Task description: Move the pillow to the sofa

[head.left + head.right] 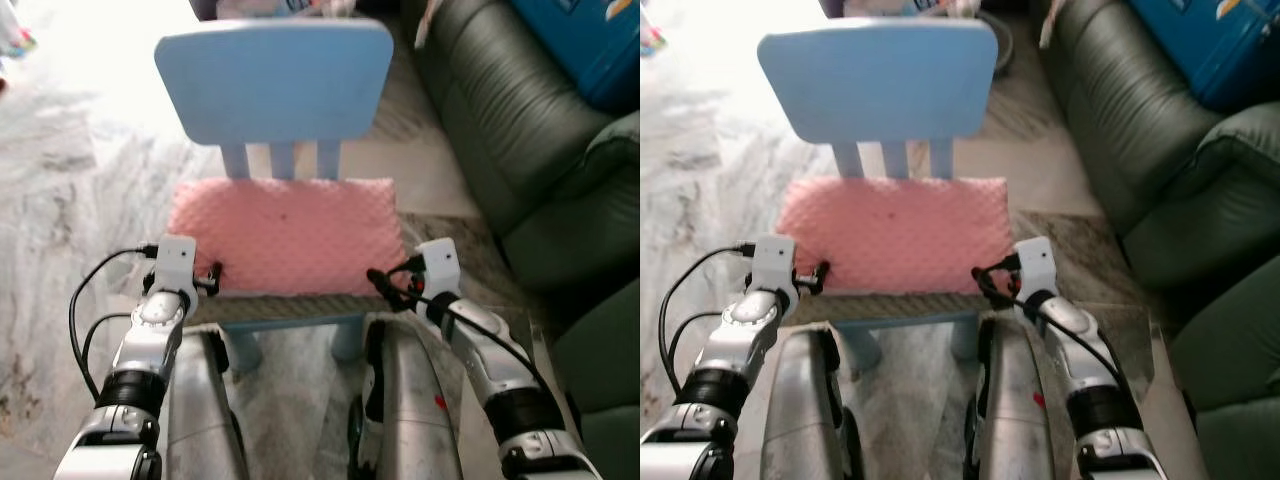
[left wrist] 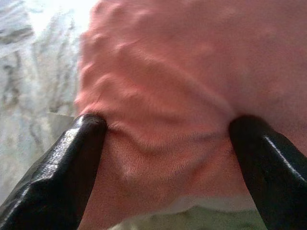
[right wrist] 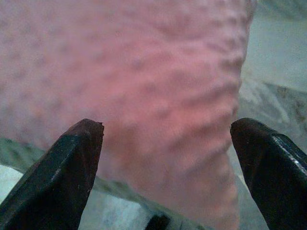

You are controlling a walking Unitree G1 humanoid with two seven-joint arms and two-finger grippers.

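Note:
A pink dimpled pillow lies flat on the seat of a small light-blue chair straight ahead of me. My left gripper is at the pillow's near left corner. In the left wrist view its open fingers press into the pink fabric, which puckers between them. My right gripper is at the near right corner. It is open too, with its fingertips astride the pillow's edge and just short of it.
A dark green leather sofa runs along the right, close beside the chair. A blue box rests on it at the far right. Pale marble floor spreads to the left. My own legs stand right before the chair.

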